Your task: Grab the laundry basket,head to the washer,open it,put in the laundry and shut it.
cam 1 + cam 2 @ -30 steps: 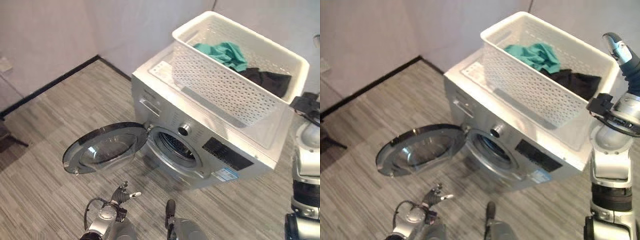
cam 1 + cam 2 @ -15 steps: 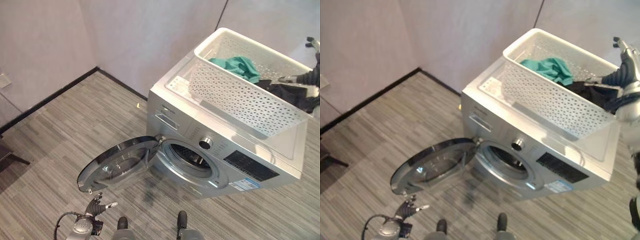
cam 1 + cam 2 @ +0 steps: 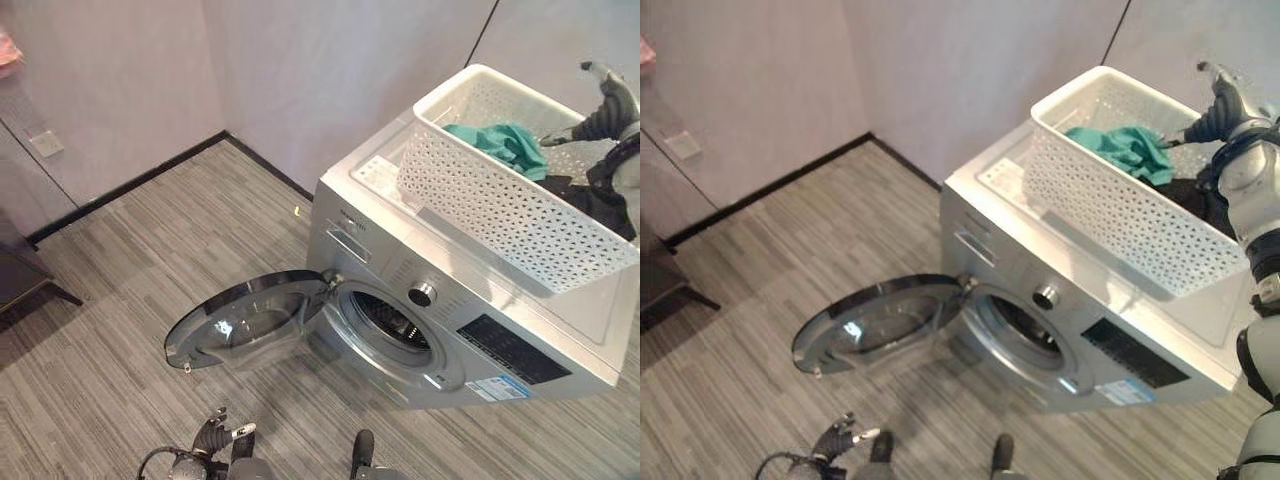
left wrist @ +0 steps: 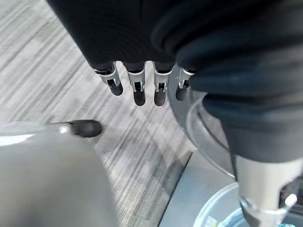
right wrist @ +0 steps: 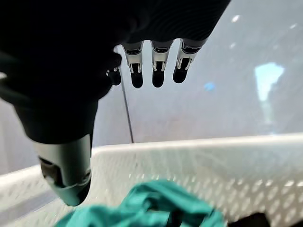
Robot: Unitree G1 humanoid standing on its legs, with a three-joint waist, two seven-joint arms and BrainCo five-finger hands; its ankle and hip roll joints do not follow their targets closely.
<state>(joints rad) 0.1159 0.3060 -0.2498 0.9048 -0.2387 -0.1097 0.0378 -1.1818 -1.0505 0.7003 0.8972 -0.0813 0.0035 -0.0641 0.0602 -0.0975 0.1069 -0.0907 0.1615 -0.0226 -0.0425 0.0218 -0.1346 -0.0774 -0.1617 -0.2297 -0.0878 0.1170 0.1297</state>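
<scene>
One basket (image 3: 505, 205) atop washer (image 3: 400, 300), two garments: teal (image 3: 510, 143), black (image 3: 598, 205)

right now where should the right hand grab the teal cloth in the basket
Judging by its pose, from above: the teal cloth lies bunched on top in the open white basket, beside a dark garment. The open right hand hovers over it; pinch the raised folds.

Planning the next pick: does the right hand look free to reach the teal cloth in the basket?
Probably yes. The right hand hangs open above the white basket, whose top is uncovered, and the teal cloth lies on top with nothing between.
</scene>
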